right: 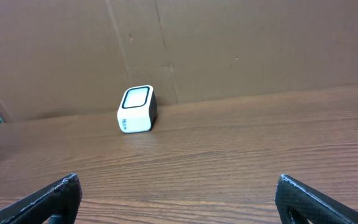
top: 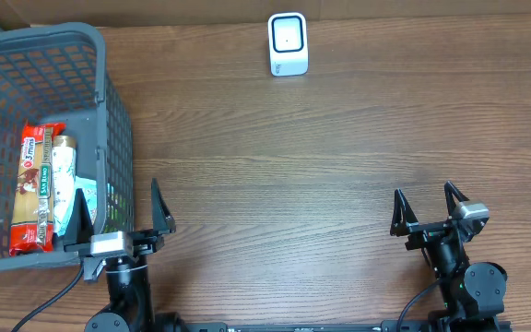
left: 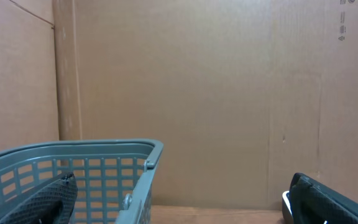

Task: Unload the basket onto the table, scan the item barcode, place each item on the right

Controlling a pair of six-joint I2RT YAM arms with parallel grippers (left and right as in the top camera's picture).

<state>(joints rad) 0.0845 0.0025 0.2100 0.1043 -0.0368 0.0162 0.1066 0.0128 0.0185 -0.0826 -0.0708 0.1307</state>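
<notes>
Closest in, along the near edge of the tabletop [top: 293, 184], the left pincer [top: 120, 198] and the right pincer [top: 423, 194] both stood with their jaws spread wide and nothing between them. The right pincer had bare wood on every side and sat well apart from everything else. The left pincer was right against the near right corner of a grey plastic basket [top: 109, 92]; from overhead one of its fingers overlapped the basket's rim, though whether it touched could not be told.

Inside the basket, toward its near end, lay a red packet [top: 30, 189] lengthwise, with a pale packet [top: 63, 175] just beside it on the right. Neither was gripped. No barcode could be made out on them.

Farther back, near the far edge of the tabletop and about midway across it, stood the small white scanner [top: 288, 43], its dark-framed window tilted up and facing the arms. In the right wrist view the scanner [right: 135, 109] sat left of centre, just before a brown cardboard wall [right: 229, 43].
</notes>
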